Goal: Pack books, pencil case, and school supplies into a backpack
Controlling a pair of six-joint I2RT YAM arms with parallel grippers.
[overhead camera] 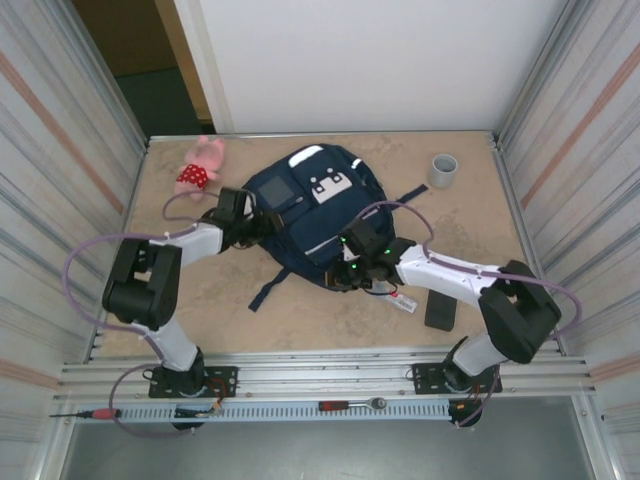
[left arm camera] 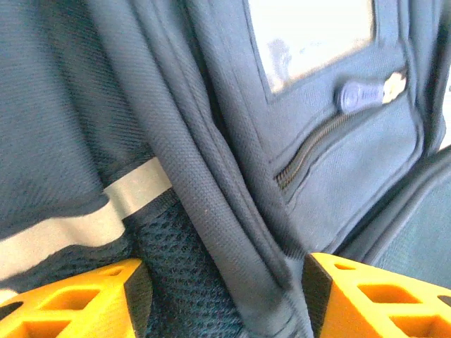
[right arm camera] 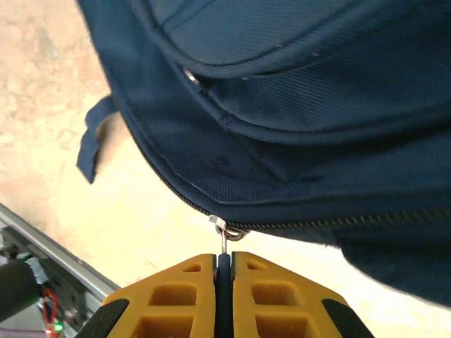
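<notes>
Nearest you, the small dark grey rectangle (overhead camera: 440, 308) lies on the worktop (overhead camera: 300, 310). Your right hand (right arm camera: 223, 259) pinches the zipper pull (right arm camera: 221, 229) at the backpack (overhead camera: 310, 215)'s near edge. Farther, your left hand (left arm camera: 223, 271) stands spread, straddling a fabric fold.

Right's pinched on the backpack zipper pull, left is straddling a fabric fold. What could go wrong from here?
1. The right gripper pinches just the thin end of the zipper pull, which may slip out under tension.
2. The left gripper stands open around the fold, not clamped, so the backpack may slide along instead of unzipping.
3. The red-label pack lies close beside the right arm; a sweep could knock it.
</notes>
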